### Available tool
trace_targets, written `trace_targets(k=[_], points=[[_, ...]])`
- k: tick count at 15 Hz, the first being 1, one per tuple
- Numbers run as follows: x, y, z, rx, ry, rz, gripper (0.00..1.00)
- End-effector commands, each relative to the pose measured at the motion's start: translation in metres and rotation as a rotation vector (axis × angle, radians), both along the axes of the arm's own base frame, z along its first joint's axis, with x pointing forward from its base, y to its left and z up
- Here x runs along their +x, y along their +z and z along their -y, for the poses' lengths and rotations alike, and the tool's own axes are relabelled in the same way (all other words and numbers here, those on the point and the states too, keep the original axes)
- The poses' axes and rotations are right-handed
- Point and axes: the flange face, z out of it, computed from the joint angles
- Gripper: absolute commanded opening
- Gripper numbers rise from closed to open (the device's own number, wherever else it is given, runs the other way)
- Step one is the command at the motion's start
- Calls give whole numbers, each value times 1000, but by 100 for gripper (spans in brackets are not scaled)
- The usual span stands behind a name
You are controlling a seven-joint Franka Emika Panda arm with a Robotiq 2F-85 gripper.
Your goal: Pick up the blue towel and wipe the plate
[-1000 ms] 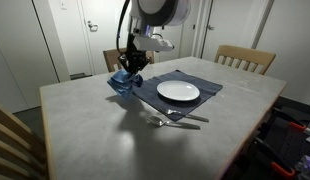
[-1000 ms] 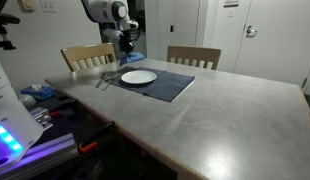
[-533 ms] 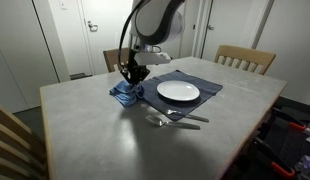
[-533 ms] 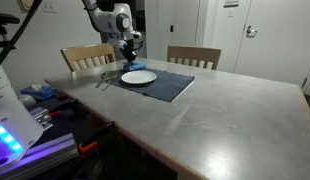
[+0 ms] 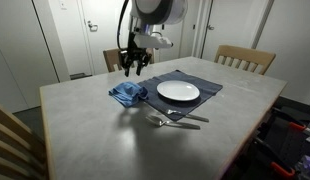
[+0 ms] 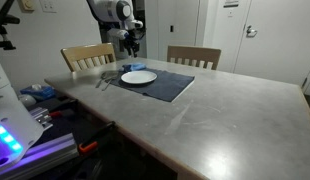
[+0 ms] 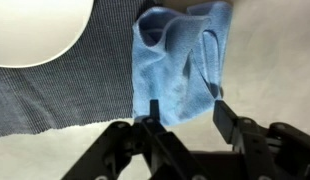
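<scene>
The blue towel (image 5: 127,94) lies crumpled on the table beside the dark placemat (image 5: 205,80); the wrist view shows the blue towel (image 7: 180,60) partly over the placemat's edge. The white plate (image 5: 178,92) sits on the placemat, also seen as the plate (image 6: 138,76) and the plate (image 7: 40,30). My gripper (image 5: 134,70) hangs open above the towel, holding nothing. In the wrist view the gripper (image 7: 187,108) has its fingers apart with the towel below them. The gripper (image 6: 128,47) is also raised over the table beside the placemat.
A fork and spoon (image 5: 175,120) lie on the table in front of the placemat. Wooden chairs (image 5: 245,58) stand around the table, one (image 6: 87,55) behind the arm. Doors and a wall are behind.
The gripper lowered the towel to the table, opened, let it go and rose above it. The towel now lies in a heap beside the placemat.
</scene>
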Motion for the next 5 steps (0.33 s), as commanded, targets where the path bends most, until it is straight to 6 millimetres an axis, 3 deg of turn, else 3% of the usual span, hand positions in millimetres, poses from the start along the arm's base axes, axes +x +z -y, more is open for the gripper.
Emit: trace_targets(k=[1, 3, 5], points=[[-19, 60, 9, 21, 0, -23, 88], [-22, 85, 12, 35, -11, -22, 99], [-26, 101, 13, 54, -21, -31, 100]])
